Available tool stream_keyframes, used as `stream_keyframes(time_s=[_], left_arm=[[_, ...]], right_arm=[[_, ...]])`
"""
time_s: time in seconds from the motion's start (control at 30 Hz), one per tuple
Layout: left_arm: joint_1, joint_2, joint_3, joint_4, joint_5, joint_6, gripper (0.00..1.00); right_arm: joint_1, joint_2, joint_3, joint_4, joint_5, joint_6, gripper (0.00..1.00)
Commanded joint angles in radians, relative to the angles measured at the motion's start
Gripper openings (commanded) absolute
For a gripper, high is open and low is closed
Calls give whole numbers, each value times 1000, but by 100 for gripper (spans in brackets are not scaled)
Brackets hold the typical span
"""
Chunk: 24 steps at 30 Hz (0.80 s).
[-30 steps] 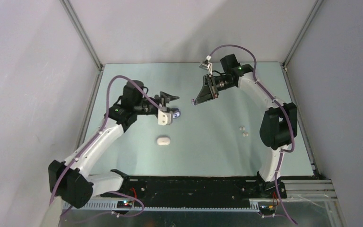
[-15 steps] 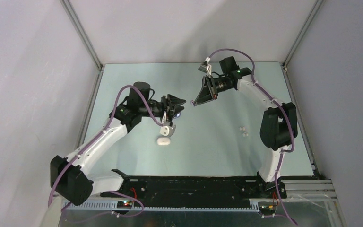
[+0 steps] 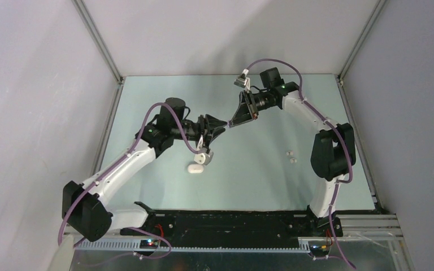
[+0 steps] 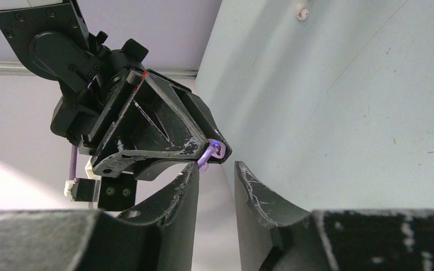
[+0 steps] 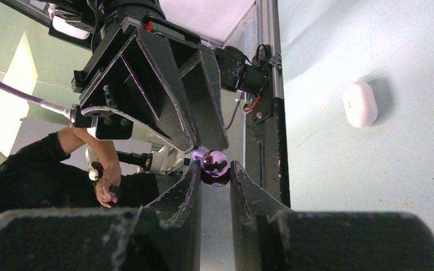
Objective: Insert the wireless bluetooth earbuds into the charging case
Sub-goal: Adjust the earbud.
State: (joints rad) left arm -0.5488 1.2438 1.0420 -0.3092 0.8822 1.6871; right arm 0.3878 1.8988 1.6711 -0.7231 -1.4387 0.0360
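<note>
- Purple earbud (image 5: 215, 162): a small, rounded, shiny bud held up in the air above the middle of the table (image 3: 260, 180), well clear of its surface.
- The right tool (image 3: 230, 122) has it pinched between its two fingertips. The jaws stand only a little apart, with the bud filling the gap at the very end.
- The left tool (image 4: 216, 165) faces the right one tip to tip, its ends right at the bud. Its jaws stand narrowly apart, and its own camera shows nothing in the gap between them. The bud sits just past its fingertips, and I cannot tell whether they touch it.
- Both arms reach in toward the centre, so the two tools meet nose to nose.
- White case (image 3: 195, 167): a pebble-shaped case lying flat and closed on the table, just in front of the left tool and apart from both tools.
- Two white earbuds (image 3: 289, 152) lie close together on the table on the right side, near the right arm and well apart from the case.
- A person (image 5: 39, 169) in dark sleeves shows at the edge of the right wrist view, beyond the table, gripping a handle.
</note>
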Motion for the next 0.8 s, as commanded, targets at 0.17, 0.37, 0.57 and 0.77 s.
stream_keyframes(time_s=[0.17, 0.37, 0.57, 0.77], left_arm=[[-30, -20, 18, 83, 14, 34, 32], [-33, -55, -25, 156, -38, -3, 26], [-34, -82, -50, 181, -61, -37, 27], [-34, -36, 10, 72, -7, 57, 30]], right_arm=[[7, -76, -25, 32, -7, 24, 10], [6, -84, -38, 49, -8, 45, 9], [5, -82, -39, 65, -9, 62, 9], [9, -79, -34, 67, -6, 67, 9]])
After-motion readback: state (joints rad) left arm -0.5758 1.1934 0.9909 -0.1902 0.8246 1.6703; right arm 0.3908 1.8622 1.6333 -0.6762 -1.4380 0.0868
